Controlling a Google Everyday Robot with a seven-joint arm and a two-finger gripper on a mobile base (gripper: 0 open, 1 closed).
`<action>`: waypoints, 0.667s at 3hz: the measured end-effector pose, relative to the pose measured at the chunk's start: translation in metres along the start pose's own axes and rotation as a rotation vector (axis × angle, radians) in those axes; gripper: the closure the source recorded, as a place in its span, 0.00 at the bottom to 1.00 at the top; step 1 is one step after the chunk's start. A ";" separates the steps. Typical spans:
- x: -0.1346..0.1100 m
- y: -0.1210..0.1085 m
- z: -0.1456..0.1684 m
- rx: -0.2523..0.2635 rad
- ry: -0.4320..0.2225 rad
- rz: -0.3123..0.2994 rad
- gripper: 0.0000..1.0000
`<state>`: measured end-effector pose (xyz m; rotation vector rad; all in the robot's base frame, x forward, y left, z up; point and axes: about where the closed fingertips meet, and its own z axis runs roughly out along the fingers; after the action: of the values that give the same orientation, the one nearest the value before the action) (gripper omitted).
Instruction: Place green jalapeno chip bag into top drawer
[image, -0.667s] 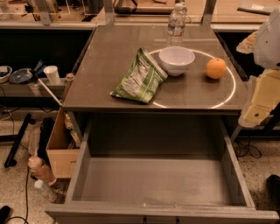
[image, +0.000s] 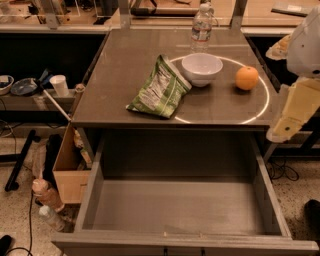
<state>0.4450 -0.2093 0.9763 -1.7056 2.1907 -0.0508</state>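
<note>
**First:** Where is the green chip bag (image: 160, 89) right now?

**Second:** It lies flat on the table (image: 125, 55), left of centre and toward the near edge. Its far corner is just beside a white bowl (image: 202, 68); I cannot tell whether they touch. An orange (image: 247, 78) sits to the right of the bowl, and a water bottle (image: 201, 22) stands at the far edge.

**First:** What does the bag look like?

**Second:** Crinkly, green and pillow-shaped, lying at a slant with a white printed panel facing up.

**First:** And the gripper (image: 287, 122)?

**Second:** It hangs at the right edge of the scene, beside the table's right side and well apart from the bag. It is fully open. It does not have the bag.

**First:** Is the drawer (image: 175, 207) ready?

**Second:** Yes. It is pulled out below the table's near edge, and its grey bottom is bare.

**First:** What could go wrong?

**Second:** Reaching in from the right, the arm would likely pass over the orange and the bowl and could knock either one. The slick, puffy bag might slide from a shallow pinch or skid off the near edge. If it is let go too far left, it could miss the drawer and land by the cardboard box (image: 67, 170) on the floor.
</note>
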 end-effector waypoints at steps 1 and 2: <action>-0.016 -0.009 0.006 -0.011 -0.070 -0.002 0.00; -0.036 -0.015 0.015 -0.021 -0.109 -0.017 0.00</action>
<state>0.4708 -0.1770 0.9755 -1.6974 2.1044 0.0589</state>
